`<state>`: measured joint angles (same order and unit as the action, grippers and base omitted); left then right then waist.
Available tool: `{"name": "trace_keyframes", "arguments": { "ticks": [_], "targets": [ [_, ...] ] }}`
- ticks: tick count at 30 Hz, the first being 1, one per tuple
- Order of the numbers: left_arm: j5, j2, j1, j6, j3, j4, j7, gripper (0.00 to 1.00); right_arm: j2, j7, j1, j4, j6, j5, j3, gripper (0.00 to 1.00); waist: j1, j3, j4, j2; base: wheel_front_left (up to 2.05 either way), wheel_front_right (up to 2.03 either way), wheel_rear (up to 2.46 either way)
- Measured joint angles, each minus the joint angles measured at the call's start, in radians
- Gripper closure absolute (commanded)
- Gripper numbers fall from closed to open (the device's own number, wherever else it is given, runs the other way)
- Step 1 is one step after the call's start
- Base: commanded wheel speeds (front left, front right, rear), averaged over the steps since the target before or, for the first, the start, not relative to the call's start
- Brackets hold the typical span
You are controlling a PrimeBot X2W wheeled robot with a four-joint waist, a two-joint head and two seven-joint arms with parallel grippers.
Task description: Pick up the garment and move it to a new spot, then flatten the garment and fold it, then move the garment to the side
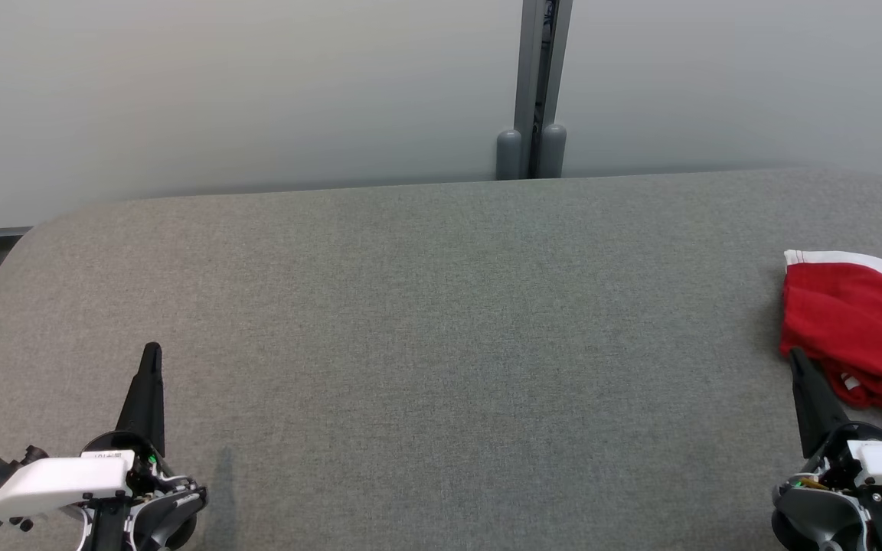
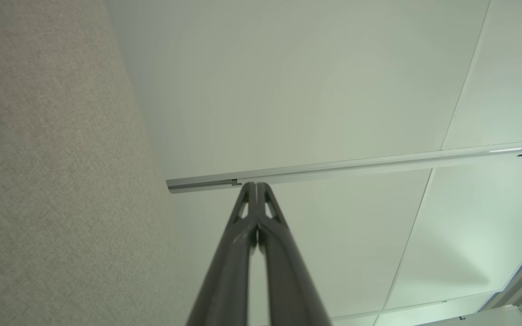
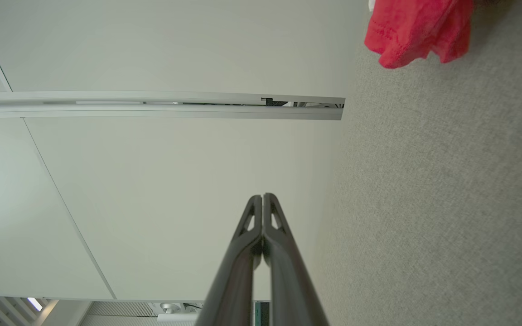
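The red garment is found bunched at the table's right edge, just right of the right gripper (the nearer one); it and the left gripper are clenched, empty.

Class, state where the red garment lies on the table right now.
In the head view the red garment lies at the grey table's right edge, beside the right gripper.

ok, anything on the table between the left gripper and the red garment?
Bare grey table in the head view, from the left gripper to the garment; the right gripper sits by its near edge.
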<state>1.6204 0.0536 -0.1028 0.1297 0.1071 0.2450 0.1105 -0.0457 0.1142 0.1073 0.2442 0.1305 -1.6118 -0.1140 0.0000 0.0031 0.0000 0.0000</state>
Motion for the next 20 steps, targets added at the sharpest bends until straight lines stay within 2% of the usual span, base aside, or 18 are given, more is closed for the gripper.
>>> {"name": "trace_keyframes", "arguments": {
  "ticks": [20],
  "targets": [
    [-0.002, -0.001, 0.0, 0.0, 0.002, 0.0, 0.002, 1.0, 0.0, 0.0, 0.0, 0.0, 0.0, 0.0, 0.0, 1.0, 0.0, 0.0, 0.0, 0.0, 0.0, 0.0, 0.0]
  ]
}}
